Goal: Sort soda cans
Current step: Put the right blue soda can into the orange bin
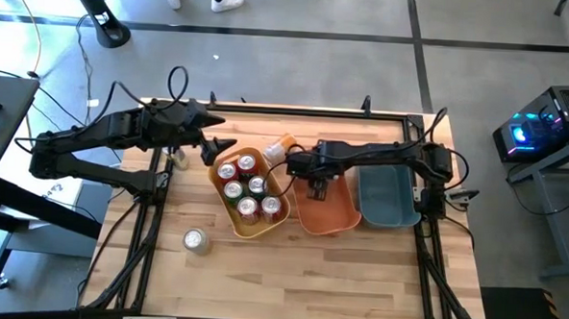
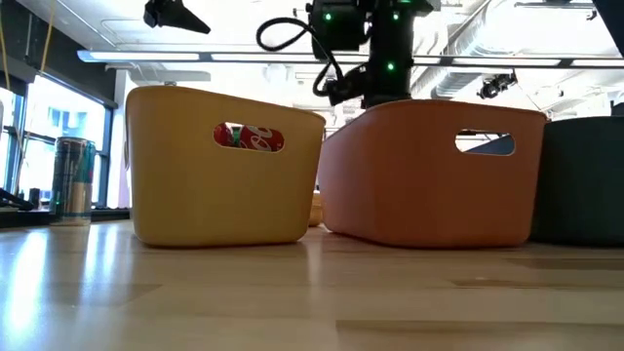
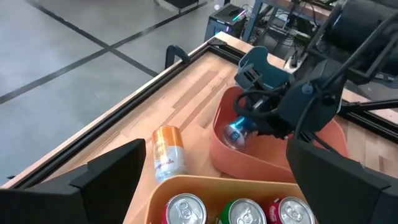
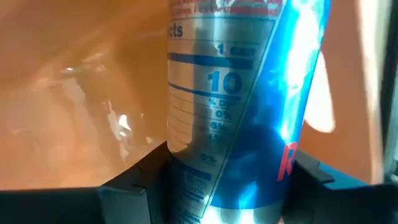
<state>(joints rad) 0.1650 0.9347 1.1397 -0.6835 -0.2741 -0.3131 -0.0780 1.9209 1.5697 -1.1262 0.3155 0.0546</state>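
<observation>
My right gripper hangs over the orange bin, shut on a blue and silver can; the left wrist view also shows that can in the bin's mouth. My left gripper is open and touches nothing, above the far left corner of the yellow bin. That bin holds several upright red and green cans. An orange can lies on its side on the table beyond the yellow bin. One silver can stands on the table near the left front. My right gripper pinches the blue and silver can by its body, one finger on each side. The fingers come down from above into the orange bin. The can is tilted, its silver top turned toward the left arm.
A teal bin stands right of the orange one, wall to wall. The three bins sit in a row across the table's middle. Bare wood lies along the near edge. A raised black frame runs round the table's edge.
</observation>
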